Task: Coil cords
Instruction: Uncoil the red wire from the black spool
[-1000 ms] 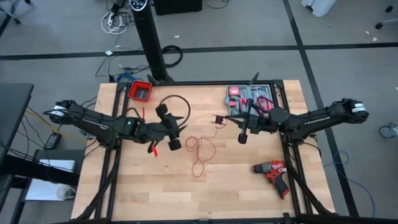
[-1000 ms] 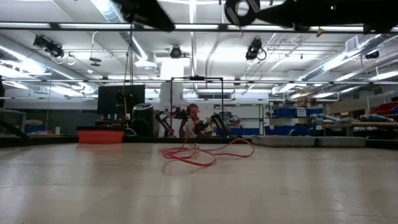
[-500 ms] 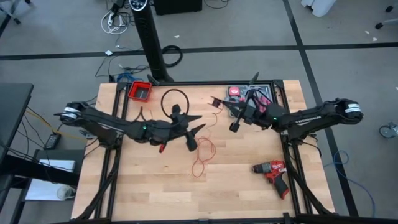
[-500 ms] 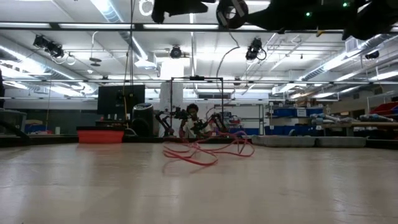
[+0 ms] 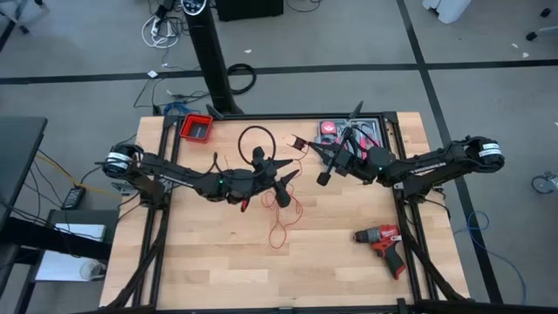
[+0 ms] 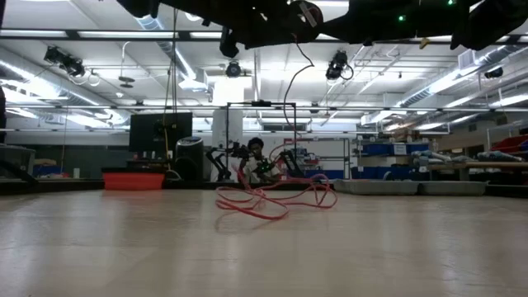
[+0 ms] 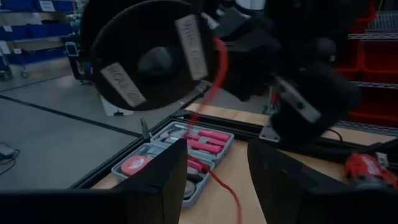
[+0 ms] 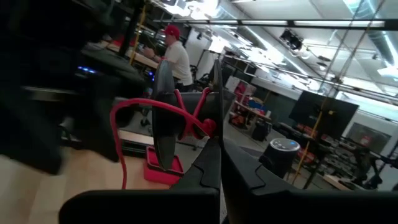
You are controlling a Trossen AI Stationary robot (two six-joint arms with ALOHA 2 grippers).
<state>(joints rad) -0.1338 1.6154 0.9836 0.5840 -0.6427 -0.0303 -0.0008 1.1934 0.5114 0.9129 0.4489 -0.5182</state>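
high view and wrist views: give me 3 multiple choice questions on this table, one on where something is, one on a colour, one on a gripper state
1. Where is the drill on the table?
A. near the robot's right, toward the front edge
B. inside the red bin
C. under the left gripper

2. What colour is the loose cord lying mid-table?
A. white
B. red
C. blue

3. How do the right gripper's fingers stand?
A. wide open
B. out of sight
C. shut on the spool

Answers:
1 A: the high view shows it lying alone below the right arm.
2 B: thin red loops lie on the wood below the left gripper.
3 C: the right wrist view shows the fingers pressed together on the rim of the black spool of red cord.
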